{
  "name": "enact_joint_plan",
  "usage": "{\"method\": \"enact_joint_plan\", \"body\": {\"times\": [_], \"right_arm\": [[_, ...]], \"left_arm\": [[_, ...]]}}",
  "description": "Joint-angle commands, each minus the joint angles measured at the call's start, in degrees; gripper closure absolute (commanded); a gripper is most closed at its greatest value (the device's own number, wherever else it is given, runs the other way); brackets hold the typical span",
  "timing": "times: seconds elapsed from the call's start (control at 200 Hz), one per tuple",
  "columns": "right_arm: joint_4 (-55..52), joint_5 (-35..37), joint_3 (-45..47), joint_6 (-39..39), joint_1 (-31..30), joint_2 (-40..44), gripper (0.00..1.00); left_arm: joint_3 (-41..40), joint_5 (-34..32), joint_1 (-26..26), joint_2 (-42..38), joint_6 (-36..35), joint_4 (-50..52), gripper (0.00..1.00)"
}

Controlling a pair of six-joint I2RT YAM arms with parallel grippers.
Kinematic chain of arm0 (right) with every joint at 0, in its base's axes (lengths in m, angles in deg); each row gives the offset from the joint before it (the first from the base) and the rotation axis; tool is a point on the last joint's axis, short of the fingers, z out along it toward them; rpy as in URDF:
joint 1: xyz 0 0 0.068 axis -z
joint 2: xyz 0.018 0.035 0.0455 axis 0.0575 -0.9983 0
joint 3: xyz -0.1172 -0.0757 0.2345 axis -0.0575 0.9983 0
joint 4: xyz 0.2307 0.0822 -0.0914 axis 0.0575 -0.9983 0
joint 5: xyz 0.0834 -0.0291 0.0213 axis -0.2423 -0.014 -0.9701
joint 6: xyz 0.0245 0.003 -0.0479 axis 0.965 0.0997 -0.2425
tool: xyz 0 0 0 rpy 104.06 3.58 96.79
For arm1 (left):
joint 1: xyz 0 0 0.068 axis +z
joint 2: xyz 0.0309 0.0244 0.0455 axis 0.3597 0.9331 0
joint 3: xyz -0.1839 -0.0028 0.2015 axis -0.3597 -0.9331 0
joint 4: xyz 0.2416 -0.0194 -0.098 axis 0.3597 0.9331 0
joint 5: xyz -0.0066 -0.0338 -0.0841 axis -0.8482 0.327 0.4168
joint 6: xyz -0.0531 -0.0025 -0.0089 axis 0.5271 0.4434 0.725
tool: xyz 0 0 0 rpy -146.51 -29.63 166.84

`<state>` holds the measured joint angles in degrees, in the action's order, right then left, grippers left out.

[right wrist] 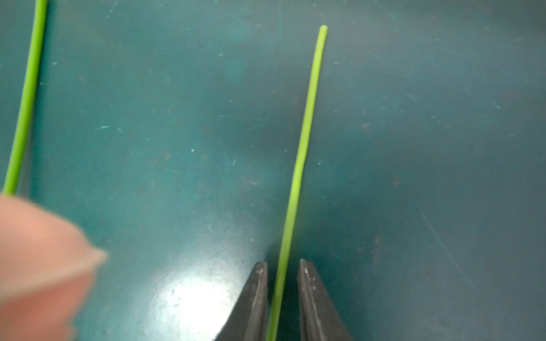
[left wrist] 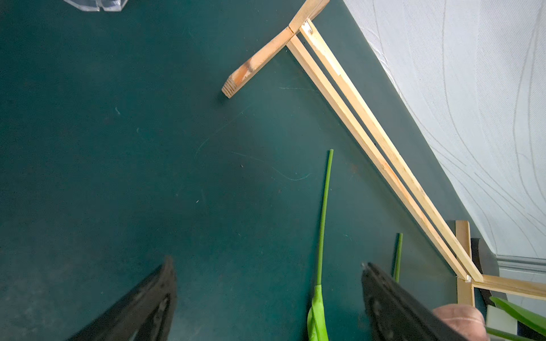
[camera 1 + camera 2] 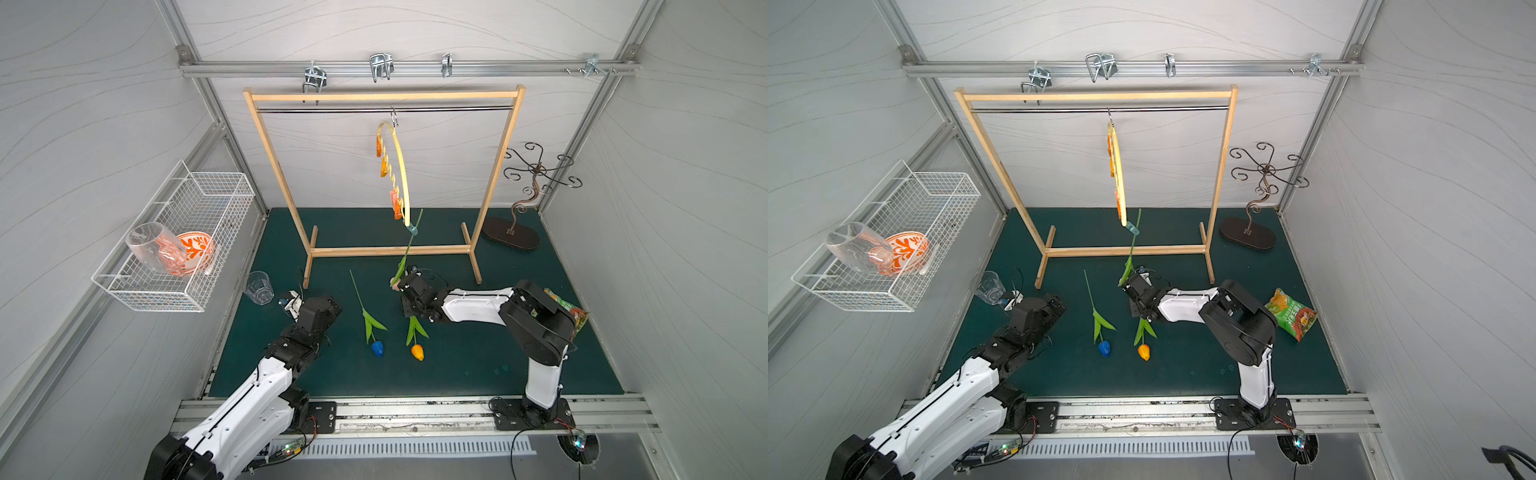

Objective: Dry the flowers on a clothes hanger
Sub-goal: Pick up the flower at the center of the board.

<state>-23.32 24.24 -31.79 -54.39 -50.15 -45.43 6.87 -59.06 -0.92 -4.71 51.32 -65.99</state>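
Pink tulip (image 1: 38, 251) head, a soft blur, crowds one corner of the right wrist view. It hangs head-down, stem pinched in the teal clip (image 3: 412, 228) at the low end of the clothes hanger (image 3: 402, 166), which is hooked on the wooden rack (image 3: 382, 96). One flower up, two to go.

Right gripper (image 1: 282, 262): low over the mat (image 3: 478, 365), jaws narrowed to a slot astride the stem of the orange tulip (image 3: 417, 352). A sliver of mat shows on either side of the stem, so it is not pinched and nothing is held. The grip sits on bare stem beyond the leaves, which I judge leaves the tip free to feed into a clip.

Left gripper (image 2: 267, 262): jaws spread wide, empty, hovering above the mat. Blue tulip (image 3: 377, 348) lies flat below, untouched.

Views compared: both top views give the hanger, the clip and the two heads on the mat, but the right arm hides how the jaws sit on the stem. Only the right wrist view shows that gap. A second stem runs along that view's edge, probably the blue one; can't confirm.
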Motion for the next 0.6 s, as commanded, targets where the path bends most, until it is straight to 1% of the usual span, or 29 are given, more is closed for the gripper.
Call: {"method": "enact_joint_plan", "body": {"times": [0.0, 0.025, 0.15, 0.38, 0.51, 0.595], "right_arm": [[-4.45, 3.69, 2.97, 3.59, -1.34, 1.16, 0.89], [-4.73, 4.73, 3.44, 4.31, -1.66, 1.67, 0.91], [-5.38, 8.50, 5.87, 6.51, -2.70, 4.28, 0.93], [-5.98, 10.33, 8.54, 6.18, -2.75, 10.86, 1.00], [-6.54, 10.37, 11.36, 5.39, -2.79, 18.64, 1.00], [-4.97, 8.53, 14.72, 4.87, -2.77, 25.50, 1.00]], "left_arm": [[0.14, 0.11, 0.29, -0.64, -1.21, -2.69, 0.02], [0.07, 0.03, 0.29, -0.59, -1.25, -2.67, 0.02], [0.14, 0.13, 0.29, -0.65, -1.30, -2.69, 0.02], [0.13, 0.05, 0.29, -0.90, -1.58, -2.61, 0.02], [0.23, 0.01, 0.29, -1.16, -1.86, -2.59, 0.02], [0.15, 0.15, 0.29, -1.51, -2.18, -2.77, 0.02]]}}
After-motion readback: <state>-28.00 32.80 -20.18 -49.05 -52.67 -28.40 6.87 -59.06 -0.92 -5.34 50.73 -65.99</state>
